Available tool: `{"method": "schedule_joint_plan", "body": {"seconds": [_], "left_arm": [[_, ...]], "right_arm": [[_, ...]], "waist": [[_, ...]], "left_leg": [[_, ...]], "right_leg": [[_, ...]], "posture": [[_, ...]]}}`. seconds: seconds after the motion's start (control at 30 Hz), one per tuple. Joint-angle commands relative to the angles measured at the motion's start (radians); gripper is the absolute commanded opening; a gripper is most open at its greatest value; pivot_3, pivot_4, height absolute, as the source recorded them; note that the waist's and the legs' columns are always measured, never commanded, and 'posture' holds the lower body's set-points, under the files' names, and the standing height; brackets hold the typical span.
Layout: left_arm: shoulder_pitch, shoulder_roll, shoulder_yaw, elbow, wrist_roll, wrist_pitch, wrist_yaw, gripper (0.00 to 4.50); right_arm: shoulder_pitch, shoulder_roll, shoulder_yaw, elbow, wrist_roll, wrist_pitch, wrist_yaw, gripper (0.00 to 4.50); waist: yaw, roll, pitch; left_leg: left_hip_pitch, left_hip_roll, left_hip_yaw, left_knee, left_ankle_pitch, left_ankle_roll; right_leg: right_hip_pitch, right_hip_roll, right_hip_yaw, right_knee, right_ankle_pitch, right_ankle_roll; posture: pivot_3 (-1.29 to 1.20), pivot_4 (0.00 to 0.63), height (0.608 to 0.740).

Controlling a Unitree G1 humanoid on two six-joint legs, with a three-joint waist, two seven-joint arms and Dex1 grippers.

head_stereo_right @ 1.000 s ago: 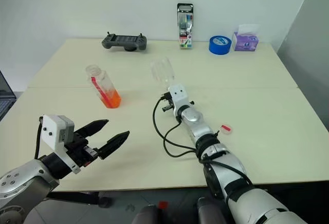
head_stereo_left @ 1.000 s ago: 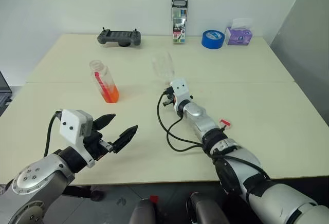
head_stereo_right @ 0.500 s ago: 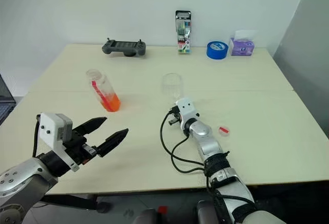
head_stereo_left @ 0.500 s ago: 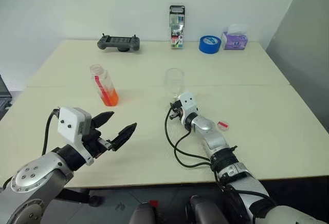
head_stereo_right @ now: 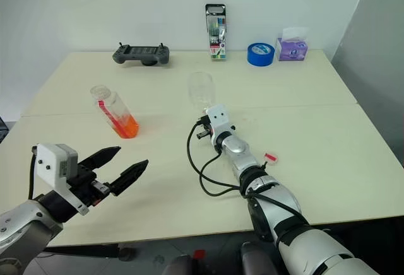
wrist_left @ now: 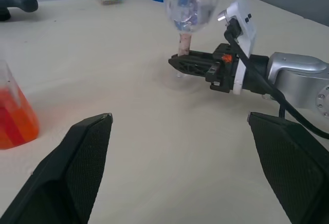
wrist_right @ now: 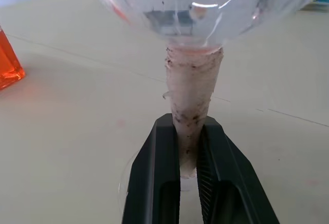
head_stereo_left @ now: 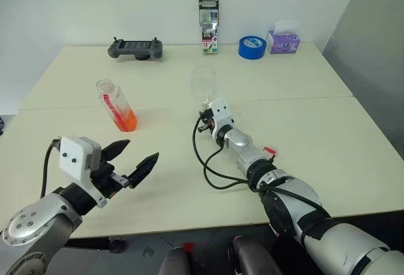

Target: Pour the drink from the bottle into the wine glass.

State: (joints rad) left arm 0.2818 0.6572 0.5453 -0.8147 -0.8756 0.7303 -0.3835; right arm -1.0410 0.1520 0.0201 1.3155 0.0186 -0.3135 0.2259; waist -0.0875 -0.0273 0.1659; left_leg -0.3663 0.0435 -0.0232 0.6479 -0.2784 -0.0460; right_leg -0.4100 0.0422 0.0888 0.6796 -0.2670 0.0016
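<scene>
The wine glass (head_stereo_left: 203,83) is clear and empty, upright near the table's middle. My right gripper (wrist_right: 188,127) is shut on its stem just above the round foot, which sits at or barely above the tabletop. Well to the left of the glass, the bottle (head_stereo_left: 116,105) stands uncapped on the table, with the orange drink (head_stereo_left: 127,121) in its lower part. My left gripper (head_stereo_left: 141,149) hovers open over the near left of the table, short of the bottle, nothing between its fingers (wrist_left: 82,162).
Along the far edge sit a black game controller (head_stereo_left: 134,48), a marker pack (head_stereo_left: 207,16), a blue tape roll (head_stereo_left: 252,46) and a purple tissue box (head_stereo_left: 283,40). A small red-and-white cap (head_stereo_left: 269,151) lies beside my right forearm. A black cable (head_stereo_left: 208,168) loops under that arm.
The whole view has shifted. The glass in my right gripper leaned over a second ago and now stands upright. My left gripper has stayed open in place.
</scene>
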Motion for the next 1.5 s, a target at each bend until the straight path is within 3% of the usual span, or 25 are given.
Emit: {"method": "schedule_joint_plan", "body": {"seconds": [0.03,0.17,0.43,0.6,0.7,0.8,0.93,1.1,1.27,1.33,1.43,1.5], "left_arm": [[0.005,0.012,0.033,-0.033,-0.006,-0.023,0.002,4.5],[0.012,0.013,0.039,-0.036,-0.008,-0.024,0.001,4.5],[-0.02,0.037,0.017,-0.01,-0.017,-0.014,-0.005,4.5],[-0.063,0.045,-0.01,0.035,0.0,-0.017,-0.018,4.5],[-0.078,0.032,-0.026,0.061,0.023,-0.034,-0.02,4.5],[-0.07,-0.005,-0.053,0.11,0.09,-0.085,-0.022,4.5],[-0.087,-0.061,-0.083,0.183,0.18,-0.161,-0.006,4.5],[-0.193,-0.141,-0.089,0.312,0.298,-0.26,0.08,4.5],[-0.288,-0.166,-0.158,0.416,0.429,-0.331,0.123,4.5],[-0.323,-0.194,-0.181,0.44,0.463,-0.352,0.152,4.5],[-0.323,-0.213,-0.201,0.421,0.463,-0.343,0.144,4.5],[-0.303,-0.208,-0.216,0.398,0.465,-0.336,0.122,4.5]], "right_arm": [[-0.022,0.197,0.006,-0.001,-0.015,-0.002,-0.014,0.15],[0.021,0.19,0.03,0.009,-0.044,0.023,-0.02,0.15],[0.043,0.177,0.047,-0.007,-0.05,0.005,0.021,2.78],[0.078,0.111,0.064,-0.051,-0.062,-0.033,0.054,4.49],[0.145,0.033,0.087,-0.153,-0.066,-0.072,0.123,4.49],[0.318,-0.104,0.13,-0.511,-0.037,-0.03,0.301,4.49],[0.498,-0.309,0.133,-1.118,0.109,0.345,0.506,4.49],[0.518,-0.562,0.066,-1.596,0.365,0.804,0.604,4.49],[0.493,-0.67,0.033,-1.71,0.452,0.953,0.608,4.49],[0.521,-0.679,0.058,-1.663,0.383,0.909,0.572,4.49],[0.589,-0.702,0.177,-1.466,0.126,0.603,0.508,4.49],[0.589,-0.658,0.188,-1.355,0.034,0.497,0.397,4.49]], "waist": [[0.0,0.0,0.0],[0.0,0.0,0.0],[0.0,0.0,0.001],[0.0,0.0,0.001],[0.001,0.0,0.0],[0.003,0.001,0.001],[0.016,0.003,0.005],[0.022,0.0,0.008],[0.026,-0.002,0.008],[0.027,-0.004,0.009],[0.029,-0.008,0.008],[0.029,-0.011,0.008]], "left_leg": [[0.0,0.0,0.0,0.0,0.0,0.0],[0.001,0.0,0.0,-0.001,0.0,0.0],[0.001,0.001,0.0,-0.001,0.0,0.0],[0.001,0.0,0.0,-0.001,0.0,0.0],[0.001,0.001,0.0,-0.002,0.0,0.0],[0.001,0.002,0.0,-0.002,0.0,-0.001],[-0.001,0.0,-0.001,-0.002,-0.001,-0.003],[0.001,0.0,-0.001,-0.001,-0.001,-0.002],[0.002,0.0,0.0,-0.002,-0.001,-0.002],[0.002,0.001,0.0,-0.002,-0.001,-0.002],[0.001,0.001,0.002,-0.002,-0.001,-0.002],[0.001,0.001,0.003,-0.002,-0.001,-0.002]], "right_leg": [[0.0,0.0,0.0,0.0,0.0,0.0],[0.0,0.0,0.0,0.0,0.0,-0.001],[0.0,0.0,0.0,0.001,-0.003,0.001],[0.0,0.0,-0.001,0.001,-0.004,0.0],[0.0,0.0,-0.001,0.0,-0.004,0.0],[0.0,0.0,-0.001,0.0,-0.004,0.001],[0.0,-0.004,-0.001,0.0,-0.005,0.002],[0.0,-0.003,0.001,0.001,-0.006,0.004],[0.001,0.004,-0.002,0.001,-0.005,0.003],[0.001,0.005,-0.002,0.001,-0.005,0.003],[0.001,0.004,-0.001,0.0,-0.005,0.003],[0.001,0.004,0.0,-0.002,-0.005,0.003]], "posture": [[0.0,0.15,0.74],[0.0,0.15,0.74],[0.0,0.15,0.74],[0.0,0.15,0.74],[0.0,0.15,0.74],[0.0,0.15,0.74],[0.0,0.15,0.74],[0.0,0.15,0.74],[0.0,0.15,0.74],[0.0,0.15,0.74],[0.0,0.15,0.74],[0.0,0.15,0.74]]}}
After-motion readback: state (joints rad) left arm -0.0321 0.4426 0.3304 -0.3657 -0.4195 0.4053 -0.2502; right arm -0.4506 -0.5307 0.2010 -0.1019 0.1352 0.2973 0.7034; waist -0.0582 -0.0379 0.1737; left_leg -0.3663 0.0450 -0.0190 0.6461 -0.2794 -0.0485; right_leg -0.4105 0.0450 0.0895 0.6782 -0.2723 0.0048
